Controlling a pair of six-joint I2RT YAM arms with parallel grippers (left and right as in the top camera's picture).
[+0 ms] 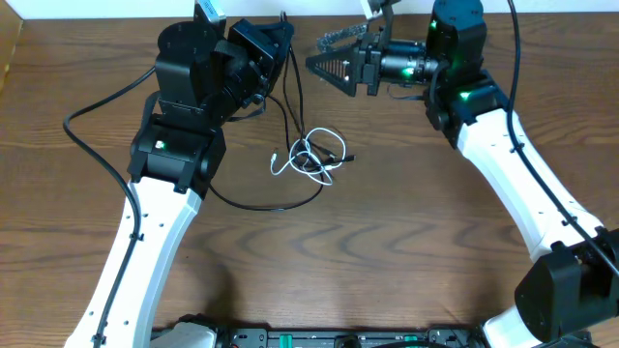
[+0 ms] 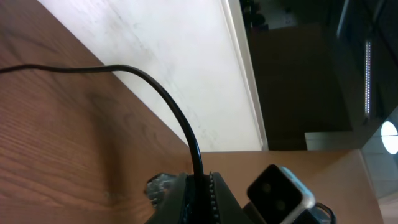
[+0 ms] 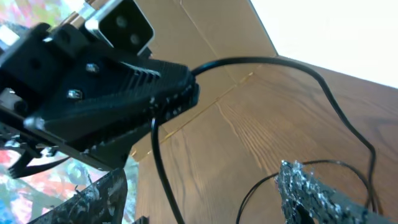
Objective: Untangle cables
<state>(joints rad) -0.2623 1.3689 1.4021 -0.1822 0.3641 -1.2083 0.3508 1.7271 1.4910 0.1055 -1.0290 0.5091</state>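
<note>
Brown wood-grain table point(image 1: 387, 251) lay under both my arms, with a pale wall and a cardboard box behind its far edge. My left claw point(image 1: 283, 41) was up near that far edge, clamped tight on a thin black cable point(image 2: 177, 118). From my left wrist I could see the cord running straight into the closed jaws. From there the cord dropped down toward the tangle point(image 1: 314, 155), which sat on the wood near the middle, between my two arms. My right claw point(image 1: 317, 53) hung just beside the left one, spread wide and holding nothing, pointed at the pinched strand. The short white cable point(image 1: 286, 164) was wound into the black loops of the bunch, one end poking out to the side, and a long black loop point(image 1: 261, 205) trailed away toward my left arm. As I judged it, little was done. I had one strand in hand, but the knot itself looked as bunched as ever and no cord lay free of the others. What remained was drawing that black strand clear, working the white one out of the loops, and laying each cord down apart.
</note>
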